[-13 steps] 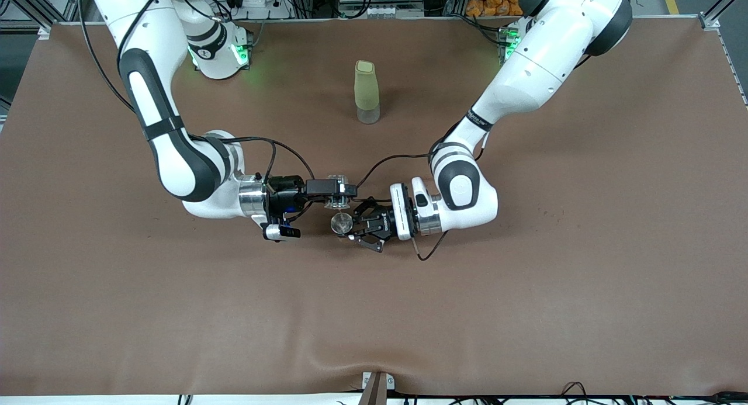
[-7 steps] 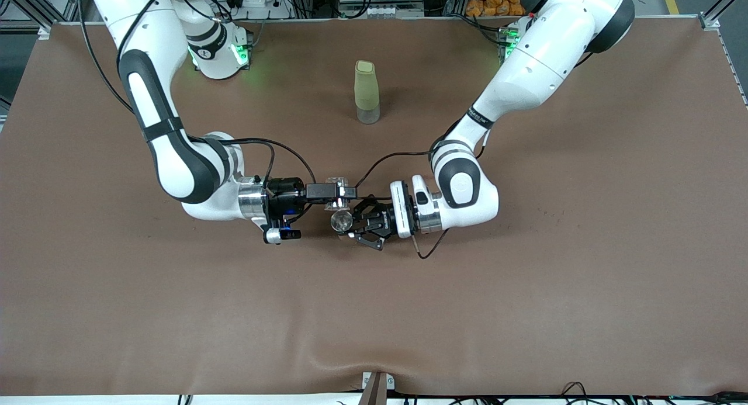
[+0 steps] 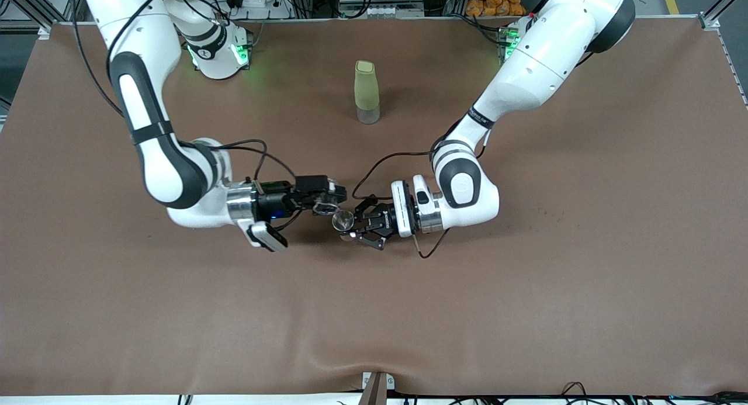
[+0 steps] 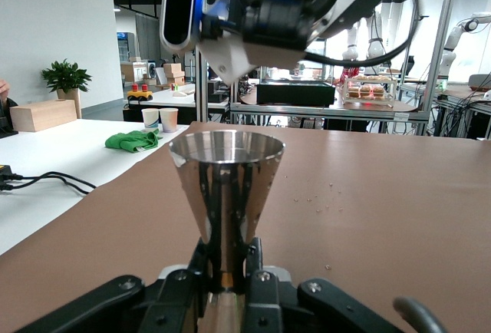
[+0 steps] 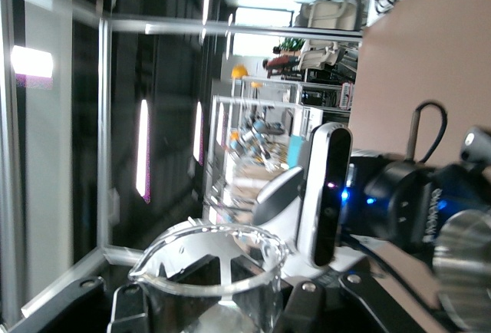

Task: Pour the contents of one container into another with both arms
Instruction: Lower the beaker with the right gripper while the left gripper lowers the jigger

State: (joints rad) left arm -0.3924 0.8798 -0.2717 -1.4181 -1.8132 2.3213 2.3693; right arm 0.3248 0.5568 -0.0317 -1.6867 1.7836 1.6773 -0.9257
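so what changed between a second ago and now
The right gripper rolled its wrist, tipping the clear glass beaker toward the metal cup, and shifted toward the right arm's end. The left gripper stayed shut on the cup; the green bottle stayed put.

Mid-frame, the right gripper and left gripper crowd together; only the green bottle blocks the upper centre.

High front camera facing both arms; wrist cameras close, sharing the metal cup.
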